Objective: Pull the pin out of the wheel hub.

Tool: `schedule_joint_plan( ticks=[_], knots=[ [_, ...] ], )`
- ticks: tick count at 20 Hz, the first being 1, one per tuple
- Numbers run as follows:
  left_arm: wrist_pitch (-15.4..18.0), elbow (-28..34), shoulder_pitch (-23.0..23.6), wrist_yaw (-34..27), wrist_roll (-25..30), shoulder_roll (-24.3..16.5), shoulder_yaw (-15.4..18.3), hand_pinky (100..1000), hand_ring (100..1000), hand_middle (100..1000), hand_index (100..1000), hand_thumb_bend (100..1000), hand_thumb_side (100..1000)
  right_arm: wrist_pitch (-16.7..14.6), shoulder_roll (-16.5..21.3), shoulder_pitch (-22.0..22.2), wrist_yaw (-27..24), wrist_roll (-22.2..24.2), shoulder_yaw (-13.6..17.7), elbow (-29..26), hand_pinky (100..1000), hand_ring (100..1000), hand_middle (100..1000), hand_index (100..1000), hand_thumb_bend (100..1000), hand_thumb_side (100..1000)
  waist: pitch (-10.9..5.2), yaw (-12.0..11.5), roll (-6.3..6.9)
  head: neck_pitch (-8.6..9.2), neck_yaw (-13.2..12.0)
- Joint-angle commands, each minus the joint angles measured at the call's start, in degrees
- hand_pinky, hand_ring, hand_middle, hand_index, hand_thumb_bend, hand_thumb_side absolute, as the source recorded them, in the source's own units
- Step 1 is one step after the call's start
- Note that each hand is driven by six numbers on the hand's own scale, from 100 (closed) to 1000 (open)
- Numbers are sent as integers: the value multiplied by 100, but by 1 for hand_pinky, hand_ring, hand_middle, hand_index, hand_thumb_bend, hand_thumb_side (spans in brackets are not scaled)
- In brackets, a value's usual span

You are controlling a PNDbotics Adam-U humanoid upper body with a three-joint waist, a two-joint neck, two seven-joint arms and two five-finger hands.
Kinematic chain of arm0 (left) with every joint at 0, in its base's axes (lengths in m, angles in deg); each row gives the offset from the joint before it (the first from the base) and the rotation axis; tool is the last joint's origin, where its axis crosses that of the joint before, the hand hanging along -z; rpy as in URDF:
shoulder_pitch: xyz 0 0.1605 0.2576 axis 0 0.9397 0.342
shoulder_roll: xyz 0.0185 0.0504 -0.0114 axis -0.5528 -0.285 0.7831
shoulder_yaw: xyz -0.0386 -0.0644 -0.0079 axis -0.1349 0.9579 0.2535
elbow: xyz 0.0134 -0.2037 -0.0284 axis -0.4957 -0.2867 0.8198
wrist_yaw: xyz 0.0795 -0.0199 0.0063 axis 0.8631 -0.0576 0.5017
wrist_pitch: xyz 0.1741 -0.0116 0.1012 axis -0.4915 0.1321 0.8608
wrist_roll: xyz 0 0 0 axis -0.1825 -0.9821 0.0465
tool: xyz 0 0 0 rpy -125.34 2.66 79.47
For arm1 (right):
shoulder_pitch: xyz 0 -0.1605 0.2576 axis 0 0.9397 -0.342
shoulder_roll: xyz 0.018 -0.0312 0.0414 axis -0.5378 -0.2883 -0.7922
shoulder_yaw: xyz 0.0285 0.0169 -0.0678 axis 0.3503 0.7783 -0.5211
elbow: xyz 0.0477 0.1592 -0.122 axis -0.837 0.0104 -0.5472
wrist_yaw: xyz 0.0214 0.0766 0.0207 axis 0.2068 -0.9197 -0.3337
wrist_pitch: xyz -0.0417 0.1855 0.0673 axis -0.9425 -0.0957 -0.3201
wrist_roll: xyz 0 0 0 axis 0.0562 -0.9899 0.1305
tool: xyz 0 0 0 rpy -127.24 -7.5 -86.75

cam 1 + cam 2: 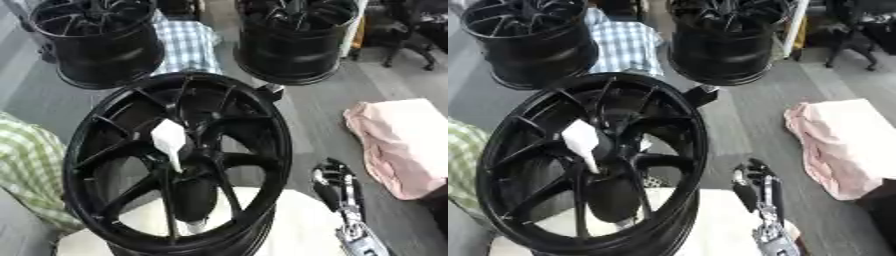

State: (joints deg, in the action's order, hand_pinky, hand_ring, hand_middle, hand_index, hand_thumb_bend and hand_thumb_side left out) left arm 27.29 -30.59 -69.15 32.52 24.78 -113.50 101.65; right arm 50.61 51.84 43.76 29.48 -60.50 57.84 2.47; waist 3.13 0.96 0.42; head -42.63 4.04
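A white pin [170, 142] is sitting at the centre of a black wheel hub [178, 160], in the middle of the frame. Its long axis is running almost up and down the picture, the broad end pointing toward the top and the narrow end slanting slightly down and right. The hub is facing me and filling the lower left half of the frame. My right hand [332, 181] is hanging at the lower right, just beside the rim and not touching it, grasping nothing, fingers relaxed and pointing up. A pink cloth [398, 142] is lying at the right edge. Two more black wheels [96, 42] are standing along the top.
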Motion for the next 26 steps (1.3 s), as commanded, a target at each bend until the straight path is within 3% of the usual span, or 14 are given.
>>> schedule_joint_plan(
  ticks=[1, 5, 11, 16, 26],
  knots=[
    [-269, 453, -99, -151, -352, 355, 283, 775, 834, 808, 848, 514, 722, 17, 35, -109, -54, 2, 10, -109, 754, 712, 702, 831, 100, 488, -12, 3, -7, 66, -56],
    [-842, 1054, -69, -360, -730, 1051, 593, 742, 790, 765, 811, 437, 725, 25, 9, -131, -71, 26, -3, -98, 753, 712, 702, 831, 100, 489, -6, 8, -57, 28, -168],
    [-1540, 1493, 128, -630, -1740, 1884, 1022, 710, 740, 705, 762, 342, 703, 32, -13, -156, -110, 49, -12, -77, 753, 713, 702, 831, 100, 491, 12, 10, -115, 73, -118],
    [-1583, 1382, 263, -738, -2137, 2099, 906, 699, 719, 683, 744, 305, 685, 39, -20, -174, -118, 68, -24, -67, 753, 713, 702, 831, 100, 492, 18, 17, -139, 58, -98],
    [-1480, 1043, 227, -248, -2172, 1976, 617, 694, 711, 675, 740, 302, 660, 37, -9, -156, -107, 50, -13, -76, 753, 712, 702, 831, 100, 490, -5, -24, -126, 56, -130]
  ],
)
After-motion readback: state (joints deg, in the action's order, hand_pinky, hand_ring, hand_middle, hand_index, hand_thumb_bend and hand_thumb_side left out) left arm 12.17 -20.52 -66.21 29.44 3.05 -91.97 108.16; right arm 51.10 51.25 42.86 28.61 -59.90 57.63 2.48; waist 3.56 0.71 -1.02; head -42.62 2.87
